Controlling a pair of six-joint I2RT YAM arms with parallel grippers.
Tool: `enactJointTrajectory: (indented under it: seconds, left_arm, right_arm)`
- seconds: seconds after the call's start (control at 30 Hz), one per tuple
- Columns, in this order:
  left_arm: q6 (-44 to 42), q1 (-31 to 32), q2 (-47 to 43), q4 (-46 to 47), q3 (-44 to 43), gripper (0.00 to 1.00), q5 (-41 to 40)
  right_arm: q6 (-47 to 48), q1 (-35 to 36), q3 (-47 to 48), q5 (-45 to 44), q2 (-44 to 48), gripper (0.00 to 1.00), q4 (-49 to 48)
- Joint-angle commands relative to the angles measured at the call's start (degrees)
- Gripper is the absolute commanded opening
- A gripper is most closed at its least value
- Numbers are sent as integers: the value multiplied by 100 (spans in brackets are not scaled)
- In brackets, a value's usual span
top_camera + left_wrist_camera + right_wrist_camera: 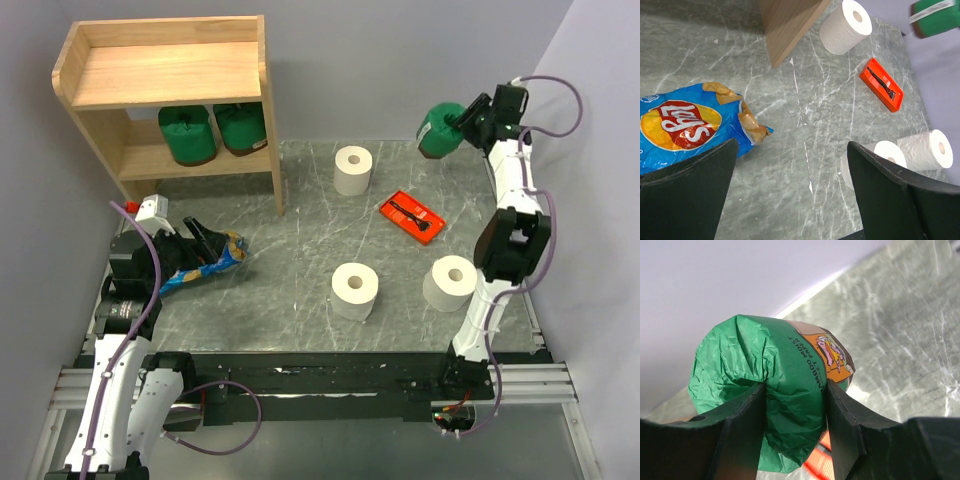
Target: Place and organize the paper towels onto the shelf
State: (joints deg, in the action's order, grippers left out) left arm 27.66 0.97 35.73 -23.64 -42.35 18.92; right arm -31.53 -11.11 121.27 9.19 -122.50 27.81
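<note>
Nearest the arm bases, the left end effector (792, 162) hovers with its fingers spread wide and nothing between them, well above the grey tabletop (300, 245) beside a blue snack bag (680, 125). Two white rolls (355, 290) (449, 283) stand upright, near each other, on the front right of the tabletop. Further back lies a flat orange-red tray (411, 217), and beyond it a third white roll (353, 170) stands upright. At the far left, the shelf (272, 150) has two green-wrapped rolls (188, 135) (240, 127) side by side on its lower tier and a bare top board. At the far right, the right end effector (465, 118) is pinched onto another green-wrapped roll (765, 355), holding it raised above the tabletop.
</note>
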Motion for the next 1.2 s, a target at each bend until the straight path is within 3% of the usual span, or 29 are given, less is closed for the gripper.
enactJointTrajectory:
  seconds: [0.0, 0.17, 0.33, 0.57, 0.83, 1.17]
  left_arm:
    - [-42, 17, -48, 140, -19, 96, -64]
    - [-50, 17, -22, 140, -19, 96, -125]
    - [-41, 17, -30, 123, -28, 96, -125]
    - [-24, 17, -66, 114, -10, 96, -213]
    - [-24, 26, -39, 122, -10, 96, -204]
    - [-6, 35, 40, 87, -19, 96, -301]
  right_arm:
    - [51, 4, -366, 398, 1060, 43, -48]
    - [-362, 100, -1988, 1118, 2323, 43, -529]
    - [-310, 539, -3512, 1164, 3433, 43, -918]
    - [-169, 1945, -5007, 971, 4348, 44, -1252]
    - [41, 3613, -4974, 681, 4015, 44, -1243]
    - [252, 4898, -4718, 206, 2978, 45, -1331]
